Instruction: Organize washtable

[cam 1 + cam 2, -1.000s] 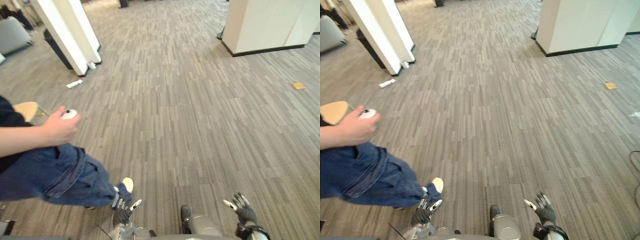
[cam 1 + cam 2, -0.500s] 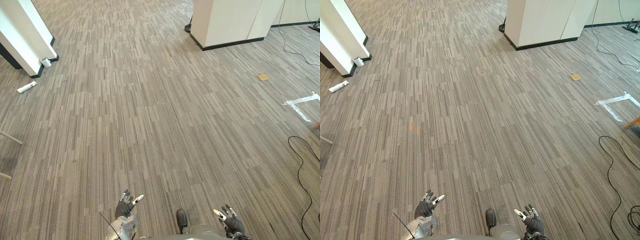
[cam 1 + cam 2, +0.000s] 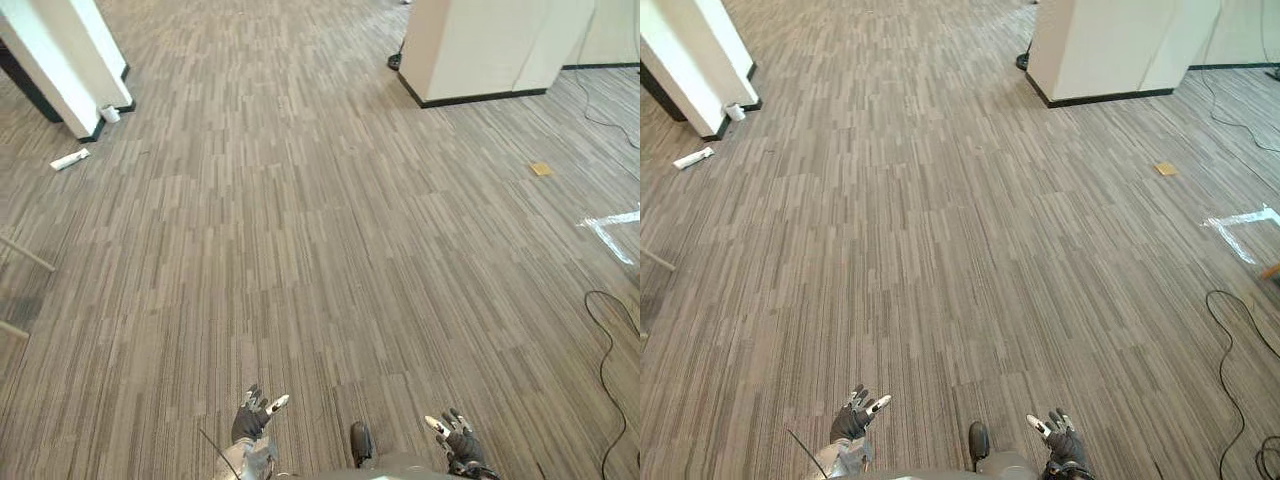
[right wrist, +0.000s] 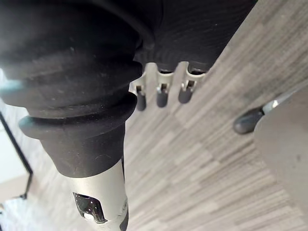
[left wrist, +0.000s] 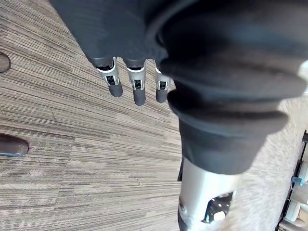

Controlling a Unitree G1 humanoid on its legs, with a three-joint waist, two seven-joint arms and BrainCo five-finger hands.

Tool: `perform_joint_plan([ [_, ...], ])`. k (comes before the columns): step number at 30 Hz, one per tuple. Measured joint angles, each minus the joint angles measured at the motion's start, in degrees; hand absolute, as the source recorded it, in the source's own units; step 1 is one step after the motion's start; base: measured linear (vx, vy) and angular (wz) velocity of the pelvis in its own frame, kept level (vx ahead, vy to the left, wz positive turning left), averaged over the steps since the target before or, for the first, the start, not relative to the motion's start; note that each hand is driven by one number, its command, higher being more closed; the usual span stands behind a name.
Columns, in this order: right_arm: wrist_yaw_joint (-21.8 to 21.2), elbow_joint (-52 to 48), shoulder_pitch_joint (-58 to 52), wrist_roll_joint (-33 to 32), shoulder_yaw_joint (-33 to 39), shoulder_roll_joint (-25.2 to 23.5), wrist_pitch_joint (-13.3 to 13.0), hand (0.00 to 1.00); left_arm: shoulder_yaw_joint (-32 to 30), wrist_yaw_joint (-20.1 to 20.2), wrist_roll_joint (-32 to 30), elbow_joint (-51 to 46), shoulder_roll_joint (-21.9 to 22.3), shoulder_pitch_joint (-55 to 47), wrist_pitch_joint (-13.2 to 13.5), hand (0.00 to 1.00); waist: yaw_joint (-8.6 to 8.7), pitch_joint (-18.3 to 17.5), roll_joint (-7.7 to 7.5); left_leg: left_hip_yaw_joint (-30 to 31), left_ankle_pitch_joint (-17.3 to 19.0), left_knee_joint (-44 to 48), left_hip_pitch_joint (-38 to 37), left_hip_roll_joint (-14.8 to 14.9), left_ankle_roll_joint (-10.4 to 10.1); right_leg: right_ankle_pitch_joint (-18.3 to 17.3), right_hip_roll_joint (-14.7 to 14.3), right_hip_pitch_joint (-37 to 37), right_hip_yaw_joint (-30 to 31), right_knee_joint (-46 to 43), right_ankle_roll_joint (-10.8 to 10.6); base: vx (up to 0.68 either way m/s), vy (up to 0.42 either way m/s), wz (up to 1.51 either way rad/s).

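Pillar [image 3: 60, 50] far left, column [image 3: 490, 45] far right, floor [image 3: 300, 250] between.

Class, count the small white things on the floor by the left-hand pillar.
2: a small round one against the pillar's base, and a longer flat one lying apart, nearer the robot. More may be hidden behind the pillar.

Grey striped carpet floor [image 3: 300, 220]; white pillar [image 3: 60, 60] far left, wide white pillar [image 3: 490, 45] far right.
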State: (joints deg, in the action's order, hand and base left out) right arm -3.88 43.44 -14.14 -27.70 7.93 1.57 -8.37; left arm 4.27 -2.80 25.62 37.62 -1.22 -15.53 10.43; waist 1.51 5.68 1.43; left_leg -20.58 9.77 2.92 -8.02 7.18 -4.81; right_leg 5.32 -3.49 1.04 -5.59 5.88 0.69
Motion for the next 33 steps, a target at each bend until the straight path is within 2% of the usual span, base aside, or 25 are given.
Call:
perform_joint_plan([
  [1, 0.2, 0.3, 0.7, -0.1, 0.0, -0.4, 0.0, 0.0, 0.1, -0.1, -0.1, 0.0, 0.0, -0.3, 0.0, 0.0, -0.1, 0.0, 0.02, 0.0, 0.0, -0.1, -0.1, 0.0, 0.0, 0.5, 0.1, -0.1, -0.7, -0.1, -0.5, 0.08, 0.043, -0.02],
  [4, 0.3, 0.3, 1.3, -1.3, 0.0, -0.4, -0.1, 0.0, 0.1, -1.0, -0.4, 0.0, 0.0, -0.7, 0.0, 0.0, -0.12, 0.0, 0.31, -0.4, 0.4, 0.0, -0.5, -0.1, 0.0, 1.2, 0.0, -0.4, -0.5, -1.0, 0.1, 0.1, 0.046, -0.1],
  [6, 0.3, 0.2, 1.7, -1.9, 0.0, -0.4, -0.1, 0.0, 0.1, -1.1, -0.4, -0.1, 0.0, -0.3, 0.0, 0.0, -0.2, -0.1, 0.65, -1.1, 0.8, 0.3, -0.6, 0.0, 0.5, -0.5, 0.0, 1.6, -0.1, -4.8, -0.4, 0.01, 0.066, -0.24],
  [8, 0.2, -0.1, 2.0, -3.3, 0.1, 0.0, -0.3, 0.0, 0.3, -1.1, -0.5, -0.4, -0.1, 0.6, 0.0, 0.0, 0.16, 0.4, 0.93, -2.1, 2.3, 1.3, -0.9, -0.4, 1.3, -6.7, 1.5, 7.7, -0.6, -18.6, -1.5, -0.05, 0.09, -0.11],
  [9, 0.2, -0.1, 1.9, -3.3, 0.2, 0.0, -0.3, 0.0, 0.4, -1.1, -0.5, -0.6, -0.3, 0.9, 0.0, 0.0, 0.58, 0.7, 0.52, -2.2, 2.4, 1.5, -1.4, -0.9, 1.4, -8.0, 2.3, 9.1, -0.9, -22.4, -1.9, -0.08, 0.084, 0.0],
  [10, 0.2, -0.6, 1.6, -3.3, 0.3, 0.0, -0.3, 0.0, 0.5, -1.1, -0.7, -1.3, -0.5, 0.8, 0.0, 0.0, 0.87, 1.9, 0.84, -2.2, 3.0, 1.3, -2.6, -1.3, 2.4, -10.0, 4.0, 12.1, -2.3, -30.0, -3.4, -0.08, 0.059, 0.02],
  [11, 0.2, -1.5, 1.2, -3.4, 0.5, 0.1, -0.3, 0.0, 0.6, -1.1, -1.2, -1.7, -0.6, 0.9, -0.1, 0.0, 1.24, 2.5, 0.38, -2.0, 4.1, 1.3, -3.5, -1.5, 3.3, -12.6, 5.9, 14.7, -4.7, -35.7, -3.1, -0.06, 0.056, 0.02],
  [13, 0.2, -1.7, -0.1, -3.5, 0.5, 0.2, -0.4, 0.0, 1.0, -1.1, -1.6, -1.7, -1.3, 0.8, -0.1, 0.0, 1.51, 2.6, 0.72, -1.7, 5.0, 1.4, -4.5, -1.5, 3.1, -13.5, 8.3, 17.5, -6.6, -35.8, -3.5, 0.03, 0.064, 0.01],
  [14, 0.2, -1.7, -0.8, -3.8, 0.5, 0.2, -0.3, 0.0, 1.6, -1.1, -1.6, -1.7, -2.2, 1.0, -0.1, 0.0, 1.92, 3.1, 0.25, -1.4, 5.9, 1.6, -4.6, -1.2, 2.4, -12.9, 9.8, 19.4, -7.1, -31.8, -3.8, 0.13, 0.016, 0.05],
  [15, 0.2, -1.8, -1.0, -3.9, 0.6, 0.1, -0.3, 0.0, 1.9, -1.0, -1.6, -1.7, -2.5, 1.1, -0.1, 0.0, 2.3, 3.2, 0.53, -1.1, 6.2, 1.6, -4.8, -1.0, 2.1, -12.1, 10.2, 20.1, -7.1, -29.3, -3.9, 0.16, -0.041, 0.15],
  [17, 0.2, -2.3, -0.6, -4.5, 1.4, 0.0, -0.7, 0.0, 1.9, -1.0, -1.6, -1.6, -2.6, 2.7, -0.1, 0.0, 3.56, 5.2, 0.43, 0.1, 7.9, 1.5, -7.0, -0.3, 0.1, -6.4, 12.2, 21.4, -8.2, -17.6, -5.9, 0.35, -0.14, 0.25],
  [20, 0.2, -2.2, -1.0, -4.4, 1.5, -0.2, -0.7, 0.0, 1.9, -0.9, -1.6, -1.6, -2.7, 4.7, -0.1, 0.0, 4.04, 6.4, -1.31, 1.8, 10.3, 1.1, -9.8, -0.1, -2.1, -4.2, 15.1, 22.5, -10.2, -13.5, -6.2, 0.41, -0.232, 0.39],
  [21, 0.1, -2.4, -1.0, -4.5, 2.1, 0.6, -0.5, 0.0, 1.9, -1.0, -1.6, -0.7, -1.8, 5.8, -0.2, 0.0, 4.24, 6.0, 0.46, 2.1, 11.7, 0.9, -10.5, 2.4, -2.6, 2.2, 14.1, 23.9, -10.3, -17.8, -4.8, 0.46, -0.241, 0.33],
  [22, 0.1, -2.7, -0.8, -4.4, 2.5, 1.2, -0.6, 0.0, 2.2, -0.9, -1.6, -0.4, -1.0, 6.0, -0.1, 0.0, 4.3, 5.8, 2.19, 2.7, 10.8, 2.7, -10.3, 3.7, -2.8, 1.9, 13.2, 25.6, -9.9, -22.8, -4.3, 0.75, -0.418, 0.2],
  [23, 0.1, -2.4, 0.3, -4.4, 3.0, 1.6, -0.5, 0.0, 2.3, -0.7, -1.6, 0.2, 0.0, 6.7, -0.1, 0.0, 3.74, 6.2, 2.77, 3.3, 8.4, 10.2, -8.0, 5.5, -5.0, -0.1, 13.2, 27.2, -9.3, -29.3, -0.9, 0.66, -0.388, -0.01],
  [24, 0.2, -2.1, 1.1, -4.3, 3.0, 2.3, -0.4, 0.0, 2.3, -0.8, -1.6, 0.2, 0.5, 6.5, -0.1, 0.0, 3.62, 6.3, 2.99, 3.5, 6.0, 15.3, -6.5, 6.3, -4.7, -2.0, 13.3, 26.9, -9.6, -31.4, -0.5, 0.77, -0.547, -0.13],
  [25, 0.1, -2.3, 2.1, -4.2, 2.7, 2.6, -0.3, 0.0, 2.3, -0.9, -1.6, 0.4, 1.1, 6.4, -0.1, 0.0, 3.8, 6.4, 3.05, 3.7, -2.1, 25.4, -3.2, 7.9, -3.7, -5.7, 13.3, 24.6, -10.0, -33.0, -0.1, 0.64, -0.492, -0.23],
  [26, 0.1, -2.4, 2.8, -4.3, 2.2, 2.6, -0.3, 0.0, 2.2, -0.9, -1.1, 0.8, 1.6, 5.6, -0.1, 0.0, 3.3, 6.8, 2.96, 4.3, -12.2, 34.8, -0.4, 10.5, -3.6, -7.7, 12.4, 19.7, -9.7, -30.6, 0.8, 0.67, -0.442, -0.26],
  [27, 0.1, -2.6, 3.1, -4.3, 2.0, 2.4, -0.4, 0.0, 2.2, -0.9, -0.8, 0.7, 1.8, 5.5, -0.1, 0.0, 2.86, 6.8, 3.58, 4.1, -11.8, 40.4, 1.1, 12.1, -3.6, -8.0, 11.3, 17.0, -9.8, -28.6, 1.1, 0.65, -0.354, -0.51],
  [28, 0.2, -2.9, 3.8, -4.4, 2.0, 2.3, -0.6, 0.0, 1.9, -0.9, -0.3, 0.7, 2.0, 5.5, 0.0, 0.0, 2.16, 6.9, 3.84, 2.2, -9.8, 50.3, 4.6, 14.8, -1.8, -8.4, 9.4, 11.7, -8.7, -24.3, 1.4, 0.61, -0.272, -0.62],
  [29, 0.2, -3.9, 3.7, -4.4, 2.0, 2.2, -1.2, 0.0, 1.6, -0.9, 0.4, 0.6, 2.1, 5.5, 0.0, 0.0, 1.41, 7.2, 3.25, -0.3, -7.3, 54.4, 6.6, 15.1, -0.1, -8.4, 8.7, 6.6, -7.5, -20.4, 1.4, 0.57, -0.25, -0.66],
  [31, 0.2, -4.6, 3.6, -4.4, 2.2, 2.2, -1.9, 0.0, 0.4, -0.9, 1.4, -0.2, 2.2, 5.1, 0.1, 0.0, 0.9, 7.3, 2.31, -5.1, -4.3, 54.8, 10.4, 15.0, 0.8, -9.0, 8.7, 0.4, -5.7, -15.3, 0.8, 0.54, -0.153, -0.5],
  [33, 0.2, -4.4, 3.5, -4.4, 2.5, 2.5, -1.9, 0.0, -0.6, -0.9, 2.4, -1.2, 2.4, 4.9, 0.1, 0.0, 0.81, 7.4, 2.19, -7.9, -2.6, 50.6, 15.2, 14.8, 0.5, -10.4, 8.6, -3.8, -5.0, -12.6, 0.2, 0.51, -0.066, -0.32],
])
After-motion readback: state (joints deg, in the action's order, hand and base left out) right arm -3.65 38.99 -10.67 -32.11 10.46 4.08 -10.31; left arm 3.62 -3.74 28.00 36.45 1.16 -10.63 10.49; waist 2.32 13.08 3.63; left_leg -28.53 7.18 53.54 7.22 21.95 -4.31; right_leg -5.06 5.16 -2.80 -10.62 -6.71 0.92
